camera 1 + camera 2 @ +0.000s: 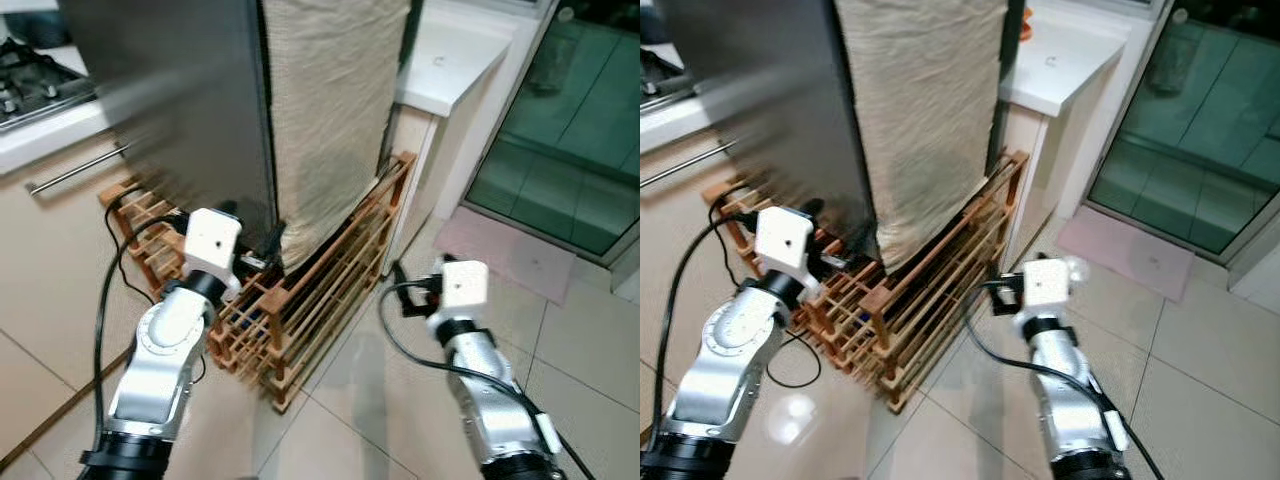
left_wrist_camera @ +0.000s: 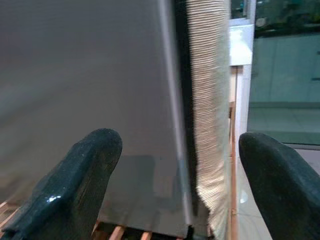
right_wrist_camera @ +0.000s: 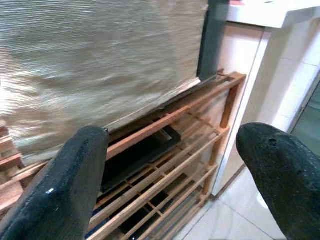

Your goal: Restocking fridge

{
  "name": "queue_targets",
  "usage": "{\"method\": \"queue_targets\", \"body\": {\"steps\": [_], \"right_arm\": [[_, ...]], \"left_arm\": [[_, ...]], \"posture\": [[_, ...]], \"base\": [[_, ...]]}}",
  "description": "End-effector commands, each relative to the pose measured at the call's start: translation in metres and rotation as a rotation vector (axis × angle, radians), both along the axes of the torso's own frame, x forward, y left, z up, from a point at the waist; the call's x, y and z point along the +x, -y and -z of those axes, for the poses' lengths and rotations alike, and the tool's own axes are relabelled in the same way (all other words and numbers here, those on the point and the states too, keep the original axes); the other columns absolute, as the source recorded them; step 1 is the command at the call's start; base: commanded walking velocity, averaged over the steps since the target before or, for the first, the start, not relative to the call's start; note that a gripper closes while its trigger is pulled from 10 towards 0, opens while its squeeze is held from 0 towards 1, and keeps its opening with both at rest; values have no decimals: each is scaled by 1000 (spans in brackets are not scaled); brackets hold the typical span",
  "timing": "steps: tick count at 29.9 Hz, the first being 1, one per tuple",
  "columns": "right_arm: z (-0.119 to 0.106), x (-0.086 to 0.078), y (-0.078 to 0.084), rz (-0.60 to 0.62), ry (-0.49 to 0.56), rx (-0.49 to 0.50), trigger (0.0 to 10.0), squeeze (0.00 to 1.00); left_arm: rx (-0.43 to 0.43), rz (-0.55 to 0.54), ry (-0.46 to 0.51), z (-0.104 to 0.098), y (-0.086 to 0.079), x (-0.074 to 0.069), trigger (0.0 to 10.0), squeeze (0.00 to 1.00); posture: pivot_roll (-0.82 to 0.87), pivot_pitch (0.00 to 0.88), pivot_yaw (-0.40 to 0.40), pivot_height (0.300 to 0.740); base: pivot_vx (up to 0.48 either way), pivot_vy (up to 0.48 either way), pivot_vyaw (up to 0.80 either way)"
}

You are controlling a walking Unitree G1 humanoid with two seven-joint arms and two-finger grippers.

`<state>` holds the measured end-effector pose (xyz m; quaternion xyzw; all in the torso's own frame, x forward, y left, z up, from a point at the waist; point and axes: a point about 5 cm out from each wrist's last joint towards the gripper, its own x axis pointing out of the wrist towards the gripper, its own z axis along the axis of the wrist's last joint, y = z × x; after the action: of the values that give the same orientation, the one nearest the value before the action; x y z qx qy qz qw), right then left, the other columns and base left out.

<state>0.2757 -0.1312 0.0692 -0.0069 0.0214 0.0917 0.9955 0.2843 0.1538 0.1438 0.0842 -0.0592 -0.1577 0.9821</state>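
Both arms reach forward — left claw (image 2: 175, 180) and right claw (image 3: 172, 175) spread wide.

Wooden rack (image 3: 170, 165) under beige cloth (image 3: 90, 65)

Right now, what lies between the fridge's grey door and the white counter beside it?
A beige cloth hangs over the fridge side there, as the left eye view shows, with the wooden rack beneath it, short of the white counter.
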Motion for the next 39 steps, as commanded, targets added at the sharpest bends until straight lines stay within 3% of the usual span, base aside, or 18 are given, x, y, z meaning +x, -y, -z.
{"method": "queue_targets", "body": {"steps": [1, 9, 12, 15, 19, 39], "right_arm": [[-5, 3, 9, 24, 25, -20, 10000, 0], [-6, 3, 8, 22, 31, -26, 10000, 0], [-6, 4, 7, 18, 33, -26, 10000, 0], [-6, 1, 6, 14, 37, -25, 10000, 0], [-3, -5, 8, 17, 27, -32, 10000, 0], [-2, -19, 19, 33, 9, -62, 10000, 0]], "left_arm": [[-11, 21, 25, -5, 6, 0, 10000, 0], [3, 20, 28, -7, 13, 4, 10000, 0], [20, 8, 25, -9, 18, 11, 10000, 0], [30, -14, 24, -19, 24, 31, 10000, 0], [57, -38, 58, -31, 20, 43, 10000, 0], [15, -57, 11, -25, 24, 57, 10000, 0]], "posture": [[26, 0, -14, 740], [29, 0, -15, 740], [29, 0, -14, 740], [24, 0, -8, 740], [6, 3, 0, 740], [-31, 6, -6, 740]], "base": [[0, 0, 0], [0, 0, 0], [0, 0, 0], [0, 149, 0], [0, 0, 0], [0, 0, 0]]}}
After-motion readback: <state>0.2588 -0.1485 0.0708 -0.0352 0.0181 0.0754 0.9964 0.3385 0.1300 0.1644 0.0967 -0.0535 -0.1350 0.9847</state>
